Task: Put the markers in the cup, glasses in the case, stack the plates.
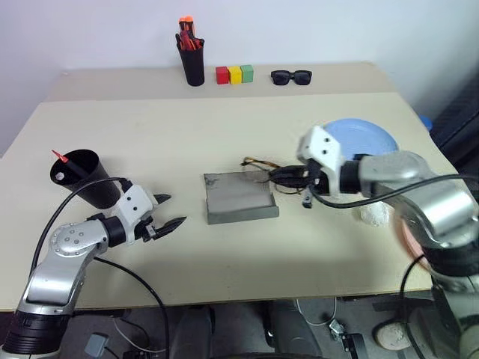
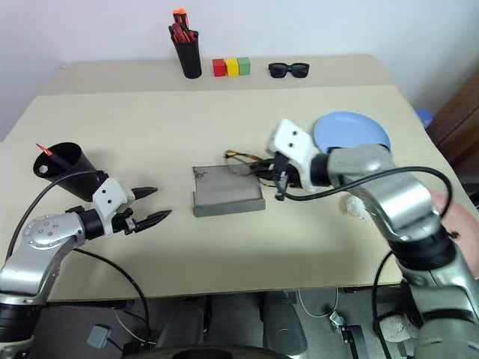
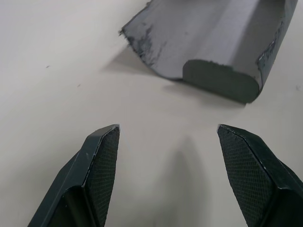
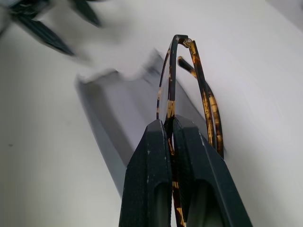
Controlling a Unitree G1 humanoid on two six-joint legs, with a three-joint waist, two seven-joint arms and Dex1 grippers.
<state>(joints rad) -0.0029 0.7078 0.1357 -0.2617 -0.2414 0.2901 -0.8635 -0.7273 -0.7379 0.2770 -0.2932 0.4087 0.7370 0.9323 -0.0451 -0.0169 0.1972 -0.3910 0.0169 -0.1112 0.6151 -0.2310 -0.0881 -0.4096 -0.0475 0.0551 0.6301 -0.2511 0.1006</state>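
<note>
1. Beige laminate worktop (image 1: 224,247) carries all items; clock directions below are read on the left eye view, with 12 o'clock at the far wall.
2. Left gripper (image 1: 166,212), at 8 o'clock near the front edge, points toward the case with its jaws spread and nothing between them; textured black fingertips (image 3: 106,163) hang above bare worktop.
3. The cup (image 1: 88,178), black and tapered, stands tilted just behind the left gripper at 9 o'clock. The red marker (image 1: 66,160) leans inside it, its tip projecting over the rim.
4. The case (image 1: 239,196), grey and felt-like, lies open at the centre of the worktop, just short of the left fingertips.
5. Right gripper (image 1: 287,176), at 3 o'clock of the case, has its jaws pressed together, pinching the glasses (image 4: 189,94) by the frame. The tortoiseshell frame sticks out past the fingertips, above the far right corner of the case.
6. The light blue plate (image 1: 364,137) lies at 2 o'clock behind the right arm. A pale pink plate edge (image 1: 408,235) shows at 4 o'clock, largely hidden by the arm.
7. Far row at 12 o'clock: pen holder (image 1: 192,63) with orange-capped markers, three coloured blocks (image 1: 234,74) in red, yellow and green, then black sunglasses (image 1: 291,77).
</note>
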